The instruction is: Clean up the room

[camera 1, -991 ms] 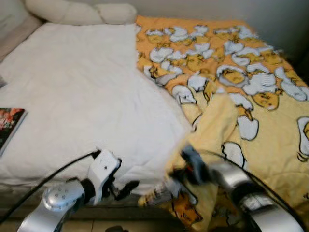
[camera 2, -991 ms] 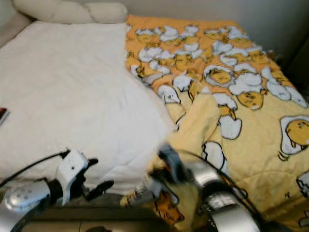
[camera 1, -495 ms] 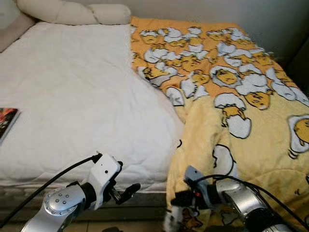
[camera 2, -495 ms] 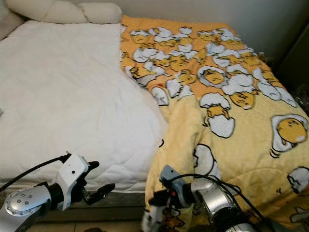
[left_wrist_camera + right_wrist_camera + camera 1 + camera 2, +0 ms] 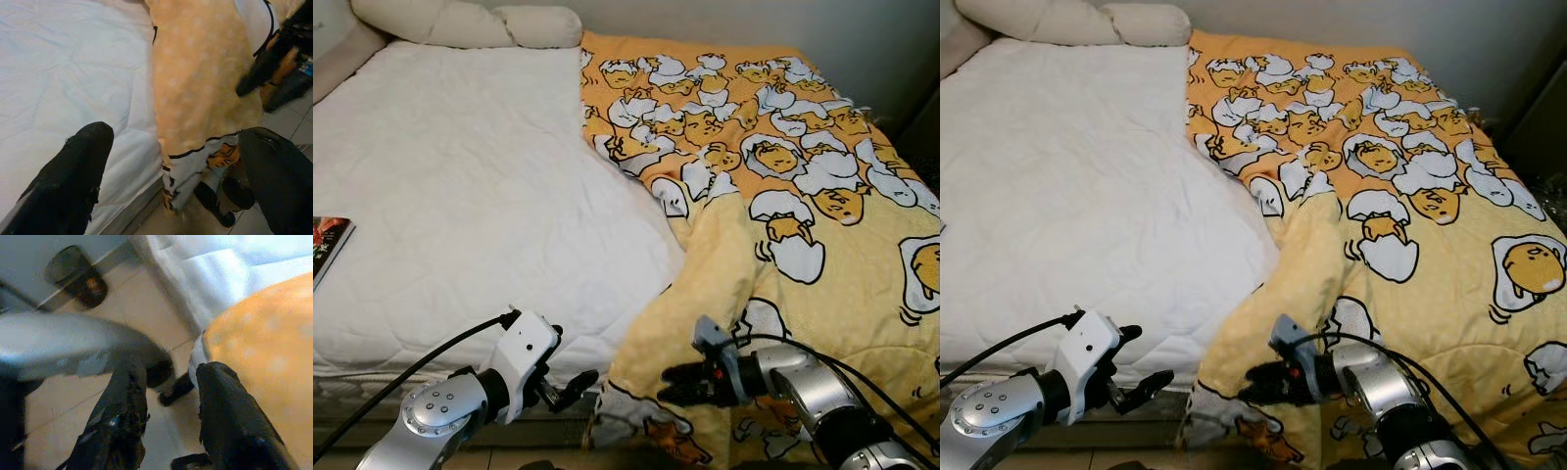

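Yellow egg-print blanket [image 5: 783, 225] covers the bed's [image 5: 460, 196] right half, its corner drooping floorward. Right gripper [image 5: 680, 384] hovers at that hanging edge, fingers parted, seemingly empty. Left gripper [image 5: 570, 384] waits open beside the mattress.

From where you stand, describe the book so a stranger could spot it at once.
Start at the bed's white quilt, beside the yellow egg-print blanket. Follow the quilt to its far left edge; the book lies flat there, cut off by the frame. It is the one dark, reddish-covered thing on the white.

Yellow egg-print blanket [image 5: 803, 225] rumpled across bed's right half
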You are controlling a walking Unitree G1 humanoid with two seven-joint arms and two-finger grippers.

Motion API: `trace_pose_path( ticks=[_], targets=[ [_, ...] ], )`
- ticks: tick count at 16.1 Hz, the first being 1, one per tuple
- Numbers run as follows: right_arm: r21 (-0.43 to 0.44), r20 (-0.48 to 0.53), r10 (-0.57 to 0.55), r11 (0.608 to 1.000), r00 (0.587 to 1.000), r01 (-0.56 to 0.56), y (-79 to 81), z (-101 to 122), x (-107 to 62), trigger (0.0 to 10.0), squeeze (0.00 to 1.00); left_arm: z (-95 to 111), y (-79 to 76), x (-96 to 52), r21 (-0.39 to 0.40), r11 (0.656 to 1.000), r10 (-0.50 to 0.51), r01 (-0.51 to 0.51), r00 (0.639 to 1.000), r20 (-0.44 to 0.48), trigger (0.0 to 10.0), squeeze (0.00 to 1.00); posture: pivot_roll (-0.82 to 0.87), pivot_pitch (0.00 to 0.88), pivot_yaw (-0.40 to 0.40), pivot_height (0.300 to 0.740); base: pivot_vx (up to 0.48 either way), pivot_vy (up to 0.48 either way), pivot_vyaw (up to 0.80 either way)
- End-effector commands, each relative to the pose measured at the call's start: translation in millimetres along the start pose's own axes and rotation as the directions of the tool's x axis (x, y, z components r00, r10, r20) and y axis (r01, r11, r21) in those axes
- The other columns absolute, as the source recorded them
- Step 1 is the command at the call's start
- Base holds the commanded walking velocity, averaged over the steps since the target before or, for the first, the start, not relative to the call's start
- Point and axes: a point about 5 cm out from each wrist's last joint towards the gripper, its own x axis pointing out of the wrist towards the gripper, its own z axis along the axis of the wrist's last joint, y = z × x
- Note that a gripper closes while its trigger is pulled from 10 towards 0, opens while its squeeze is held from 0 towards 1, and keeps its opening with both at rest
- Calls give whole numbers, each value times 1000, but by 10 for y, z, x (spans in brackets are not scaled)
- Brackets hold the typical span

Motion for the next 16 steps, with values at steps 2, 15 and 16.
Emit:
trace_pose_path(
  ticks=[2, 15, 16],
  targets=[
    [50, 106, -214, 976, 971, 210, -142, 347, 51, 10000, 1000, 48, 9, 8, 24, 1000, -1, 0, 1000, 14, 10000, 0, 24, 0, -61, 740, 0, 0, 0],
    [194, -97, -714, 670, 693, 717, -330, 928, 542, 10000, 1000, 55, 39, 14, 26, 1000, 6, -6, 1000, 6, 10000, 0, 34, 5, -63, 740, 0, 0, 0],
    [203, -139, -723, 648, 676, 734, -328, 897, 556, 10000, 1000, 50, 30, 9, 23, 1000, 6, -6, 1000, 4, 10000, 0, 35, 10, -69, 740, 0, 0, 0]
  ],
)
